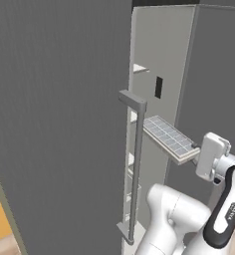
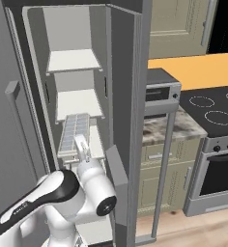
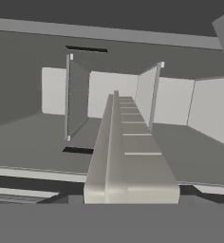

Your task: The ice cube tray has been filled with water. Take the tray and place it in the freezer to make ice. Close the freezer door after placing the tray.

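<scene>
Room: I am facing the freezer (image 2: 34,58), its narrow compartment standing open, with white shelves (image 2: 72,60) stacked inside.
Door: the freezer door (image 1: 55,124) is swinging wide at my right, its long bar handle (image 1: 134,169) standing to the right of the opening.
Right side: that same door (image 2: 128,120) is staying edge-on beside me; past it a tabletop (image 2: 171,128) with a marbled face is carrying a small oven (image 2: 162,91), and a stove (image 2: 215,113) is sitting further right.
Floor: pale wood is showing at the stove's foot (image 2: 193,226).
Claw: my claw (image 1: 195,149) is clenching the near short end of the tray (image 1: 168,137), fingers closed tight on its rim.
Tray: it is lying level, its far end reaching in between the shelves, its near end sticking out of the opening; I cannot tell whether it is resting on a shelf.
Water: the pale blue cells (image 2: 73,129) are sitting full and flat.
Hand view: the tray's side (image 3: 128,156) is running straight away from my claw toward the white back wall.
</scene>
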